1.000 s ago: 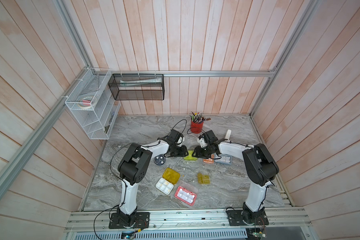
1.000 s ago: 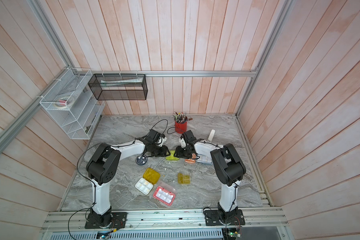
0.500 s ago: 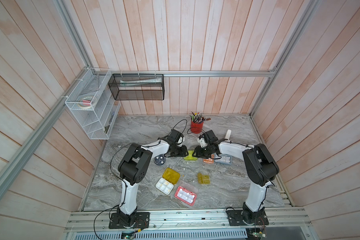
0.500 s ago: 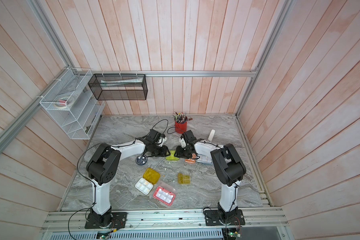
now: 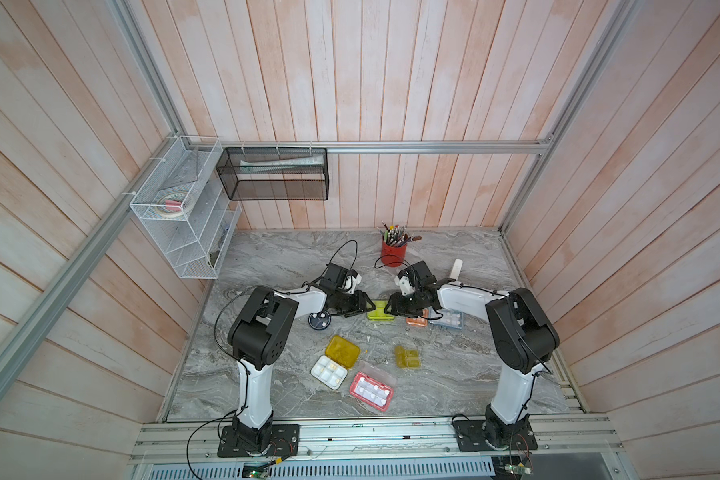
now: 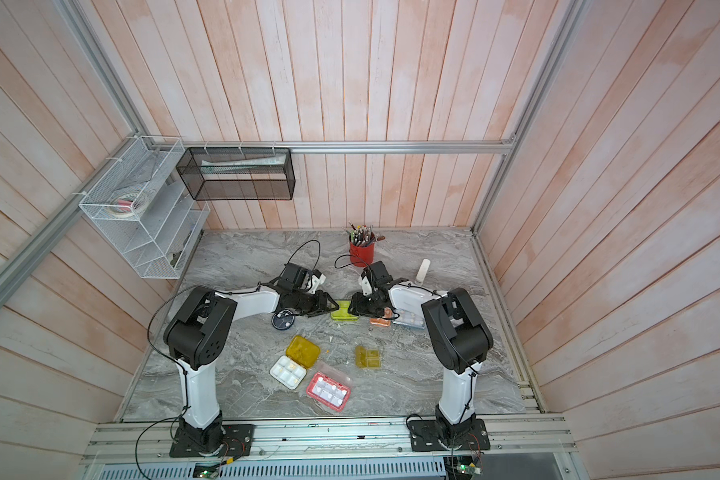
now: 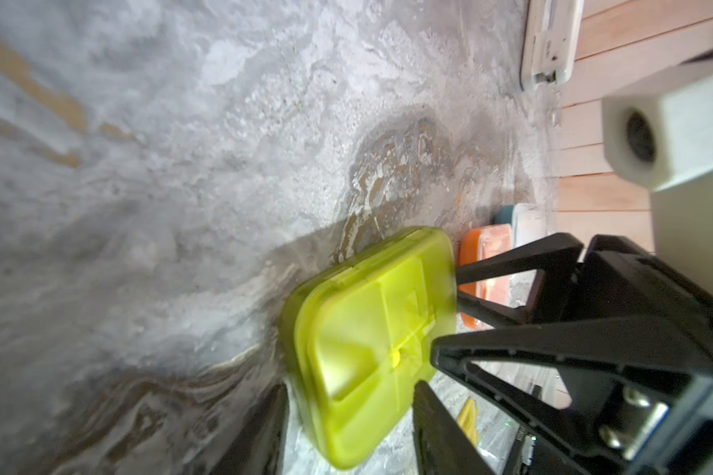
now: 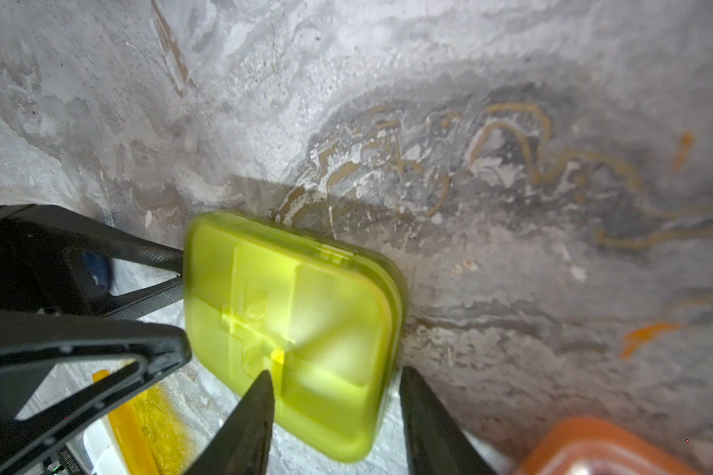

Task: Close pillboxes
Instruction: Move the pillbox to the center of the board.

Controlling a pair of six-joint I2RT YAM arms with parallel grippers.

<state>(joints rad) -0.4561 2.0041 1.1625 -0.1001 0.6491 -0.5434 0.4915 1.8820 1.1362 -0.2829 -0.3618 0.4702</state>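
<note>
Lime-green translucent plastic, rounded corners: the lime box is lying mid-worktop with its lid down, and cross-shaped dividers are showing through. It is sitting between the tips of the two arms and is coming out blurred in both wrist views.

Count: seven pillboxes are sitting on the grey marbled worktop.
- An orange box and a light-blue box are lying side by side near the lime one, partly under the right arm. The blue one is showing pale contents.
- A round dark box with white specks is resting beside the left arm.
- Nearer the arm bases, a yellow box is lying open, its amber lid flat beside a white tray of square cells.
- A pink-red box is lying open too, clear lid folded back, rows of white squares showing inside.
- A small olive box is lying open in two halves.

Two grippers, black, with triangular fingers.
- The left gripper is meeting one short side of the lime box. Its jaws are standing spread, with the box's near end lying between the fingers.
- The right gripper is meeting the opposite side, jaws spread likewise. One finger is reaching over the lid and its partner is sitting just off the edge.

One red cup is holding pencils near the back wall. One white stick is lying beside the right arm.
</note>
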